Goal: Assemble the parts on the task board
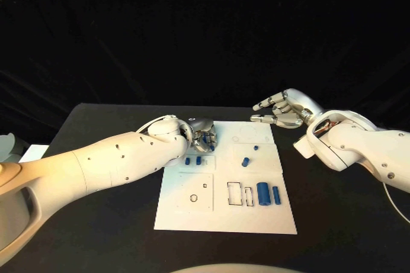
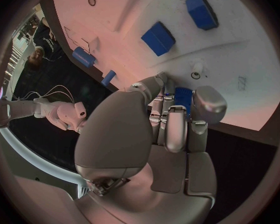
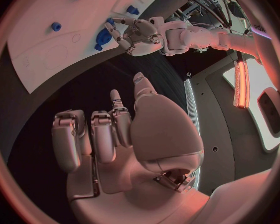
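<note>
The white task board (image 1: pixel 224 217) lies in the middle of the table. My left hand (image 1: pixel 200 137) hovers over its far left part, and its thumb and fingers pinch a small blue part (image 2: pixel 184 97). Two small blue parts (image 1: pixel 193 161) lie just nearer than that hand. More blue parts lie at the board's middle (image 1: pixel 245 161) and farther back (image 1: pixel 256 147). Two blue cylinders (image 1: pixel 268 194) rest at the near right. My right hand (image 1: pixel 282 110) hangs above the board's far right corner, fingers loosely bent and apart, holding nothing.
Outlined recesses (image 1: pixel 238 193) sit in the board's near half beside the cylinders. Black table (image 1: pixel 342 214) surrounds the board on all sides. My right forearm (image 1: pixel 359 145) stretches over the table to the right of the board.
</note>
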`<move>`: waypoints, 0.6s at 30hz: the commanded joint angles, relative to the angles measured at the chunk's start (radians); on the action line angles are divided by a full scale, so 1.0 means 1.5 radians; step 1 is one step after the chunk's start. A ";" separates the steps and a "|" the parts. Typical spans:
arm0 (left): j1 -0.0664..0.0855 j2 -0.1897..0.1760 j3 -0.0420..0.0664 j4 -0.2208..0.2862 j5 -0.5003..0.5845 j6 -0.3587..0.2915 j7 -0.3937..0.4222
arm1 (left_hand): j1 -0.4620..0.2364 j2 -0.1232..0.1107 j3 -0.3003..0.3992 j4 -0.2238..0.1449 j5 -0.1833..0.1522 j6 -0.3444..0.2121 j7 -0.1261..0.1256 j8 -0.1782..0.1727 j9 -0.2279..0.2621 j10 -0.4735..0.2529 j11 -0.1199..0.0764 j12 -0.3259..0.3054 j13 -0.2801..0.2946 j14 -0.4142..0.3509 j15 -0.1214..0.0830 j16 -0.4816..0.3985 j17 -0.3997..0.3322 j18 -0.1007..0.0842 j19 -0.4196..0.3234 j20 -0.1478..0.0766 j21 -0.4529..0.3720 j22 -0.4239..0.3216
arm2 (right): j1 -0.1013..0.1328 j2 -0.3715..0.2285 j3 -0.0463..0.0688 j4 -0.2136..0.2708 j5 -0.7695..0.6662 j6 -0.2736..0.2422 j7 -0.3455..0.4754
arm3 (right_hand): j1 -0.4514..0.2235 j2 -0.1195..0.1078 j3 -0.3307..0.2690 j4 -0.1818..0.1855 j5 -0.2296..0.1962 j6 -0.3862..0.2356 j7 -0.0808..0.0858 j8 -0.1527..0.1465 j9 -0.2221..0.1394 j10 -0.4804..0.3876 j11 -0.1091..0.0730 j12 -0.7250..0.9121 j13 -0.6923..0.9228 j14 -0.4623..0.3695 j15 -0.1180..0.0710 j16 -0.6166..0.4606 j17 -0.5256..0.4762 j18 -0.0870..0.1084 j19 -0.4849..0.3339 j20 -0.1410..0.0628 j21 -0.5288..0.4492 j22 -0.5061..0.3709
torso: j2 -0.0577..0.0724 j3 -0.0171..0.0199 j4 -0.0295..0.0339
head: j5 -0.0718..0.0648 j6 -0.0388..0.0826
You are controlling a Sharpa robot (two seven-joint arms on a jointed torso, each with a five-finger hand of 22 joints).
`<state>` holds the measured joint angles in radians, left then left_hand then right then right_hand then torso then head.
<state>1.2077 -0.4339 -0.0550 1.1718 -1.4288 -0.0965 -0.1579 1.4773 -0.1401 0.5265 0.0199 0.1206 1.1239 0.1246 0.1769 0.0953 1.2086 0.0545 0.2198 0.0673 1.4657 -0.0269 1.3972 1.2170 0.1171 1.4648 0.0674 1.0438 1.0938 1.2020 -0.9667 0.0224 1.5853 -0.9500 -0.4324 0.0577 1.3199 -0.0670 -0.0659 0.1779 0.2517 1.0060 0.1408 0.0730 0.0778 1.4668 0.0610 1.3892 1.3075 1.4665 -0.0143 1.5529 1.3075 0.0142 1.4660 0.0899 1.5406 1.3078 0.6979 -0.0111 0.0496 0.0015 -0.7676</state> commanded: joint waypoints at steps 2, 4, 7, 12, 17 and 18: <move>-0.001 -0.014 0.006 0.015 0.042 -0.050 0.011 | -0.021 -0.004 0.011 -0.006 0.002 0.008 0.002 -0.005 -0.002 0.009 0.000 -0.009 0.001 0.030 -0.003 0.004 -0.002 -0.006 0.015 -0.004 0.004 0.001 | 0.000 0.001 0.000 0.000 -0.002 0.008 0.006 | -0.002 0.005 -0.005 0.000 0.003 0.003 -0.001 0.001 0.000 0.017 -0.005 0.000 0.110 0.064 -0.003 -0.003 0.149 0.001 0.048 -0.002 -0.003 0.135 | 0.000 0.0000 0.0003 | -0.002 0.001; -0.001 -0.022 0.009 0.023 0.055 -0.058 0.012 | -0.024 -0.005 0.012 -0.007 0.002 0.008 0.003 -0.006 -0.002 0.010 0.001 -0.011 0.001 0.030 -0.003 0.004 -0.003 -0.006 0.015 -0.004 0.004 0.001 | 0.000 0.001 0.000 0.000 -0.002 0.008 0.006 | -0.002 0.005 -0.005 0.000 0.003 0.003 -0.001 0.001 0.000 0.017 -0.005 0.000 0.110 0.064 -0.003 -0.003 0.149 0.001 0.048 -0.002 -0.003 0.135 | -0.001 0.0001 0.0003 | -0.003 0.002; -0.001 -0.039 0.016 0.041 0.078 -0.069 0.012 | -0.030 -0.007 0.016 -0.009 0.002 0.010 0.003 -0.009 -0.002 0.011 0.001 -0.016 0.001 0.029 -0.002 0.004 -0.004 -0.006 0.015 -0.003 0.003 0.001 | 0.000 0.001 0.000 -0.001 -0.001 0.008 0.006 | -0.002 0.005 -0.005 0.000 0.003 0.003 -0.001 0.001 0.000 0.017 -0.005 0.000 0.110 0.064 -0.003 -0.003 0.149 0.001 0.048 -0.002 -0.003 0.135 | -0.001 0.0002 0.0013 | -0.005 0.002; 0.001 -0.072 0.024 0.072 0.107 -0.073 0.007 | -0.033 -0.008 0.017 -0.010 0.002 0.011 0.004 -0.010 -0.002 0.013 0.001 -0.018 0.001 0.029 -0.002 0.005 -0.004 -0.006 0.014 -0.003 0.003 0.001 | 0.000 0.001 0.000 -0.002 -0.001 0.009 0.006 | -0.002 0.005 -0.005 0.000 0.003 0.003 -0.001 0.001 0.000 0.017 -0.005 0.000 0.110 0.064 -0.003 -0.003 0.149 0.001 0.048 -0.002 -0.003 0.135 | -0.001 0.0005 0.0021 | -0.007 0.003; 0.002 -0.113 0.027 0.106 0.128 -0.058 -0.006 | -0.037 -0.010 0.017 -0.012 0.002 0.012 0.003 -0.011 -0.002 0.014 0.001 -0.021 0.002 0.029 -0.002 0.005 -0.005 -0.006 0.014 -0.003 0.004 0.002 | -0.001 0.002 0.000 -0.003 0.000 0.009 0.005 | -0.002 0.005 -0.005 0.000 0.003 0.003 -0.001 0.001 0.000 0.017 -0.005 0.000 0.110 0.064 -0.003 -0.003 0.149 0.001 0.048 -0.002 -0.003 0.135 | 0.000 0.0007 0.0015 | -0.007 0.004; 0.003 -0.121 0.027 0.110 0.131 -0.054 -0.009 | -0.038 -0.010 0.017 -0.012 0.002 0.012 0.003 -0.011 -0.002 0.015 0.001 -0.021 0.002 0.029 -0.002 0.005 -0.005 -0.006 0.014 -0.003 0.004 0.003 | -0.001 0.002 0.000 -0.003 0.000 0.009 0.005 | -0.002 0.005 -0.005 0.000 0.003 0.003 -0.001 0.001 0.000 0.017 -0.005 0.000 0.110 0.064 -0.003 -0.003 0.149 0.001 0.048 -0.002 -0.003 0.135 | 0.000 0.0000 0.0018 | -0.006 0.003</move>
<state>1.2098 -0.6081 -0.0157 1.3269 -1.2840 -0.1821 -0.1581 1.4318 -0.1547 0.5480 0.0041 0.1206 1.1364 0.1302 0.1634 0.0903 1.2227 0.0549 0.1915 0.0711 1.4657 -0.0269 1.4011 1.2098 0.1171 1.4648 0.0674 1.0437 1.0972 1.2020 -0.9647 0.0223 1.5807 -0.9490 -0.4314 0.0582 1.3199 -0.0670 -0.0659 0.1779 0.2517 1.0060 0.1407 0.0730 0.0778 1.4668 0.0610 1.3892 1.3075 1.4664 -0.0143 1.5529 1.3073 0.0142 1.4660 0.0898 1.5406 1.3079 0.6961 -0.0101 0.0520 -0.0074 -0.7618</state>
